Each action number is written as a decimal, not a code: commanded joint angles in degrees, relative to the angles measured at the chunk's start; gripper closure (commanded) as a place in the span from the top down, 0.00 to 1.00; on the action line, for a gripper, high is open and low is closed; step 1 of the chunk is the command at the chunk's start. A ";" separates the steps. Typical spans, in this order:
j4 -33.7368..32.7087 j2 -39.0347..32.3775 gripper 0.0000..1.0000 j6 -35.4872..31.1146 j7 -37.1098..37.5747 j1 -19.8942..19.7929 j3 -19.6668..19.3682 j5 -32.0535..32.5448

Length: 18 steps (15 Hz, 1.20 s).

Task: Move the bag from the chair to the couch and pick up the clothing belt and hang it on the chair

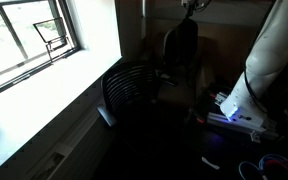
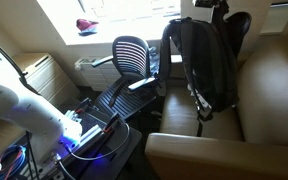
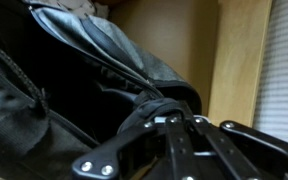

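Gripper [image 2: 209, 4] sits at 12 o'clock in an exterior view. Its jaws are together, clamped on the top of the bag [image 2: 200, 60]. Bag hangs long & limp below it, clear of the chair [image 2: 132, 55], w/ straps dangling at its 6 o'clock end. It hangs in front of the couch [image 2: 274, 95] back, near the couch's 9 o'clock side. Can't tell if the bag's bottom touches the seat cushion.

Chair stands at 9 o'clock of the bag, near the couch, w/ its slatted back upright. White arm [image 2: 19, 100] curves in at 8 o'clock, w/ a blue light [image 2: 79, 142] glowing at its foot. Loose cables [image 2: 9, 160] lie at 7 o'clock. A red object [image 2: 87, 24] rests on the bright sill at 11 o'clock.

In an exterior view that is v. dark, the bag [image 1: 181, 45] shows as 1 black shape at 12 o'clock, under the gripper [image 1: 192, 6]. There the chair [image 1: 134, 88] is at centre, the window [image 1: 29, 40] at 10 o'clock & the arm [image 1: 269, 60] at 3 o'clock.

Wrist view: the gripper's [image 3: 169, 120] black linkage fills 6 o'clock, pressed into dark creased bag fabric [image 3: 84, 70] that covers 9 to 12 o'clock. A wood panel [image 3: 189, 40] stands at 1 o'clock, w/ pale blinds [image 3: 284, 80] at 3 o'clock.
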<state>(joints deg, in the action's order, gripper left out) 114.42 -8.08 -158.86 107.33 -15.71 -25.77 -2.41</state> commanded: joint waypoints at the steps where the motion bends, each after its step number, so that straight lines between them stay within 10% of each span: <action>1: 3.03 5.82 0.00 0.70 -14.14 -9.23 11.13 -16.37; 5: 0.53 6.62 0.00 8.36 -28.41 -11.70 15.69 -36.93; 11: -7.23 3.95 0.00 25.67 -43.08 -8.55 8.70 -61.22; 18: -11.31 2.77 0.00 36.27 -47.87 -7.94 5.59 -56.09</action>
<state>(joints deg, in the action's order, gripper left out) 103.42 -5.13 -122.86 59.35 -24.37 -19.32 -58.46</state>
